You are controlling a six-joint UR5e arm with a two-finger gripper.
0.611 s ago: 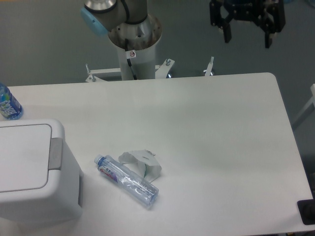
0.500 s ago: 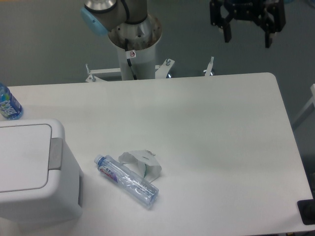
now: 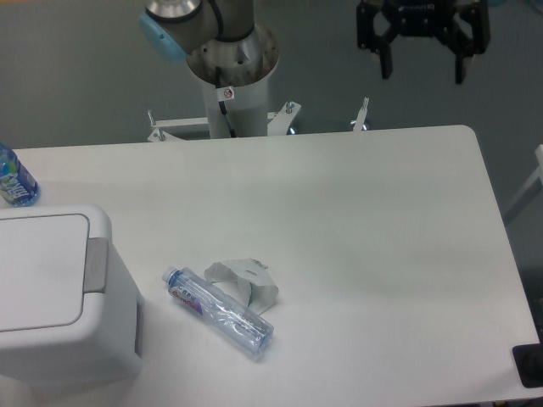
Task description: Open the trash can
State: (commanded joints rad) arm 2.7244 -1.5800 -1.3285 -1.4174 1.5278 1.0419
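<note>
The trash can (image 3: 59, 297) is a large boxy white bin at the table's front left corner, its flat lid down and a grey tab (image 3: 96, 264) on its right edge. My gripper (image 3: 422, 75) hangs high at the top right, beyond the table's far edge and far from the bin. Its two black fingers are spread wide, open with nothing between them.
A clear plastic bottle (image 3: 219, 310) lies on its side near the table's front middle, resting against crumpled white paper (image 3: 248, 282). A blue-labelled bottle (image 3: 15, 178) stands at the far left edge behind the bin. The arm's base column (image 3: 231, 80) rises behind the table.
The gripper's fingers have spread slightly wider and shifted a little left. Nothing on the table has moved.
</note>
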